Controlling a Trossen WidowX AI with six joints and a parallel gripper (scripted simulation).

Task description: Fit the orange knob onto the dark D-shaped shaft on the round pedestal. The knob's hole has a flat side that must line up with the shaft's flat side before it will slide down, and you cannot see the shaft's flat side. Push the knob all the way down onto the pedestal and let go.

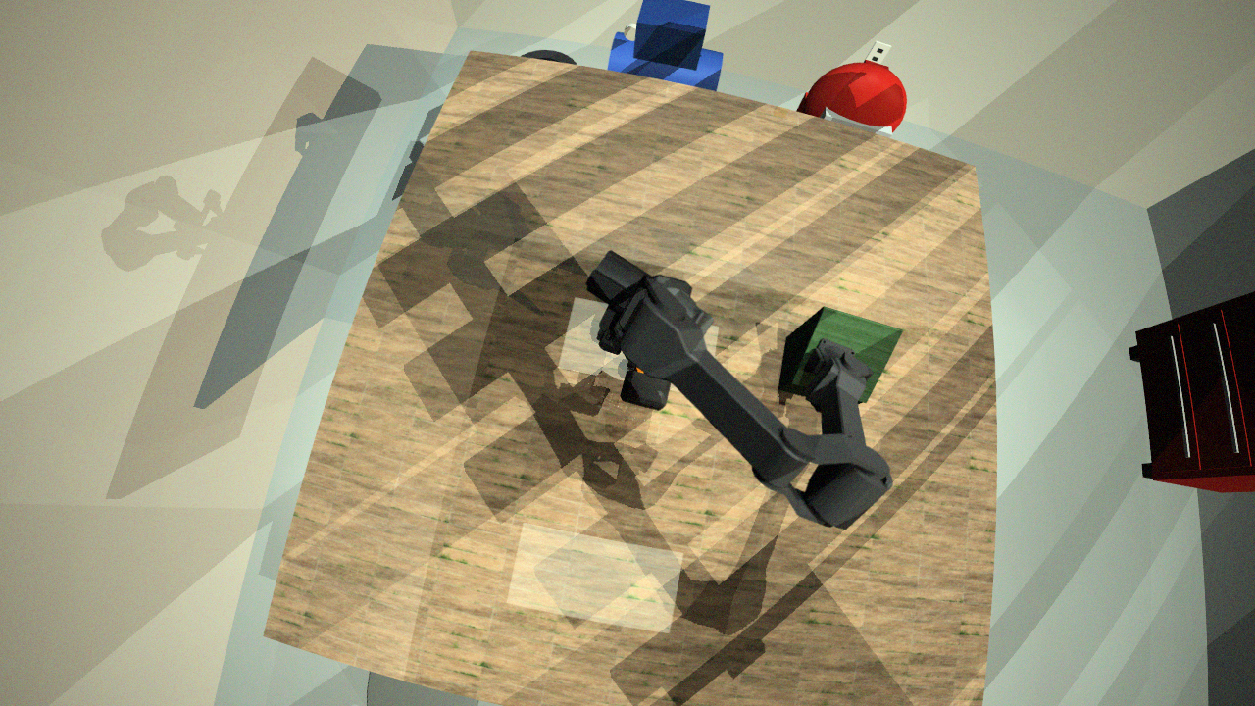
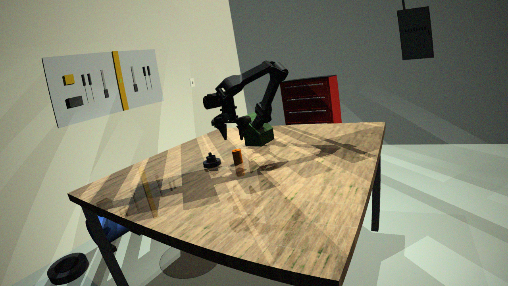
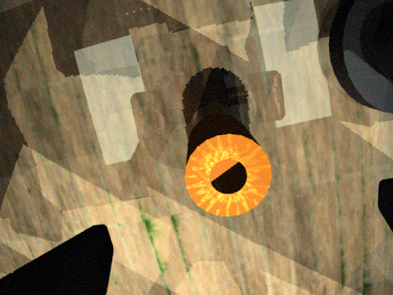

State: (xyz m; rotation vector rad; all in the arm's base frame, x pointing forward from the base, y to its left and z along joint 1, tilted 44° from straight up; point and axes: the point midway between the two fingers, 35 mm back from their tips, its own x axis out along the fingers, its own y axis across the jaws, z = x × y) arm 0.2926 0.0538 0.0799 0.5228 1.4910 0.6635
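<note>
The orange knob (image 1: 640,370) (image 2: 237,157) (image 3: 201,176) stands upright on the table. In the wrist view its D-shaped hole faces up, with the flat side running diagonally, lower left to upper right. The dark round pedestal (image 2: 212,164) (image 3: 351,82) stands beside it, cut off at the upper right of the wrist view; its shaft (image 2: 210,154) points up and bears nothing. My gripper (image 2: 233,139) (image 3: 246,218) is wide open and empty, pointing down above the knob, with a fingertip low on either side in the wrist view. In the top view the arm covers most of the gripper and pedestal.
The arm's green base block (image 1: 864,346) (image 2: 262,136) stands on the wooden table (image 1: 878,614) (image 2: 301,213). Shadows and bright patches cross the table top. A red drawer cabinet (image 1: 1202,394) (image 2: 307,99) stands beyond the table. A blue machine (image 1: 671,39) and a red round object (image 1: 864,92) are past its edge.
</note>
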